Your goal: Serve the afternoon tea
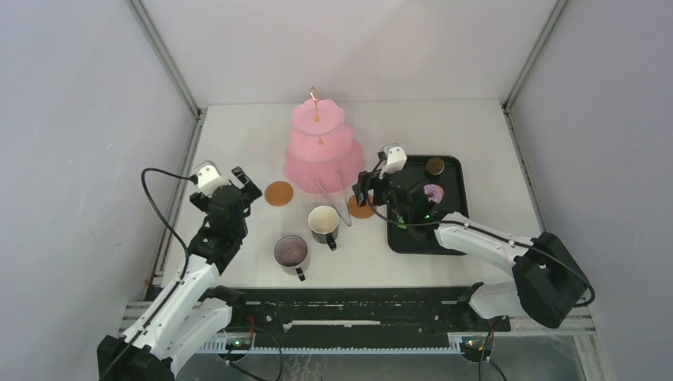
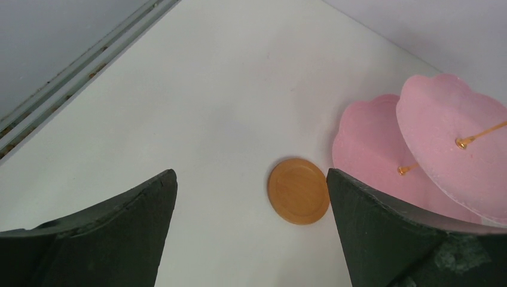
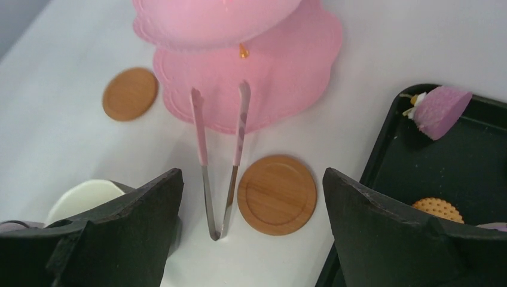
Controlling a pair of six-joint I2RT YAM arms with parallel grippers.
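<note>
The pink three-tier cake stand [image 1: 321,147] stands at the back middle, its tiers bare. One brown coaster [image 1: 278,193] lies left of it, a second [image 1: 361,208] front right. Two dark mugs [image 1: 324,222] [image 1: 291,252] stand in front. Toy pastries, one brown [image 1: 435,165] and one purple [image 1: 433,191], lie on the black tray [image 1: 454,238]. My left gripper [image 1: 244,184] is open and empty, left of the first coaster [image 2: 298,191]. My right gripper [image 1: 369,189] is open and empty above the second coaster [image 3: 277,194]. A purple pastry [image 3: 441,104] and a biscuit [image 3: 439,207] show in the right wrist view.
Thin metal tongs with pink tips [image 3: 218,155] lie between the cream-lined mug [image 3: 84,197] and the second coaster, tips on the stand's bottom tier [image 3: 287,89]. The tray's rim [image 3: 382,149] is just right of that coaster. Enclosure walls stand on three sides.
</note>
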